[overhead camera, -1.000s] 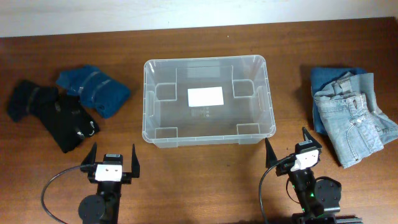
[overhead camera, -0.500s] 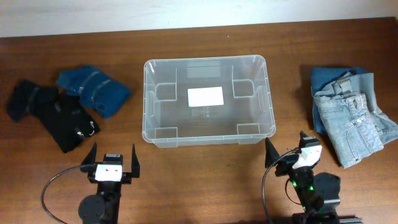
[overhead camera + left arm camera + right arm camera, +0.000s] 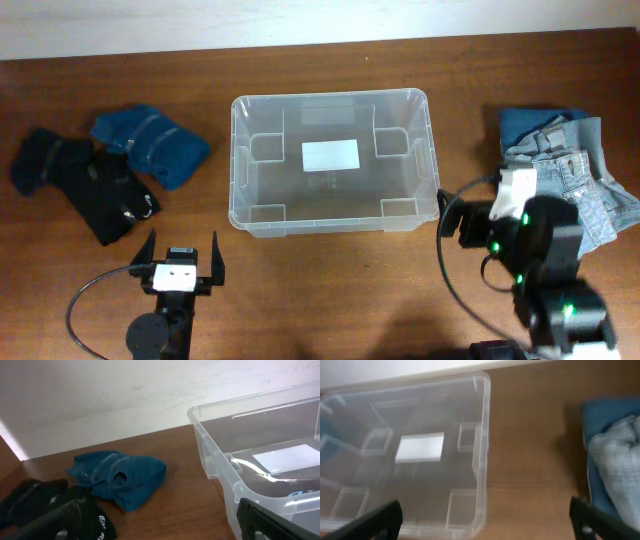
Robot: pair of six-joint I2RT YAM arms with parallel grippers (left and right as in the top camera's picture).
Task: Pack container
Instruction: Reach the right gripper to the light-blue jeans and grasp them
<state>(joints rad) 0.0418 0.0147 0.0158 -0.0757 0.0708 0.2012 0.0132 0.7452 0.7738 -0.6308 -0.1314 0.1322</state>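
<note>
The container (image 3: 236, 170) is a clear plastic bin with a white label on its bottom. It stands empty at the table's middle. It also shows in the left wrist view (image 3: 216, 457) and the right wrist view (image 3: 481, 445). My left gripper (image 3: 181, 256) is open and empty, well above the table near the front edge, left of the bin; its fingers frame bare table (image 3: 160, 527). My right gripper (image 3: 487, 216) is raised beside the bin's right front corner, open and empty (image 3: 485, 527). It looks down at the bin's right wall.
A blue folded garment (image 3: 150, 146) and a black garment (image 3: 88, 186) lie left of the bin; both show in the left wrist view (image 3: 120, 477) (image 3: 35, 497). Light jeans (image 3: 575, 195) lie on a blue cloth (image 3: 528, 124) at the right.
My right arm has risen beside the bin's right front corner. The left arm has not moved.
</note>
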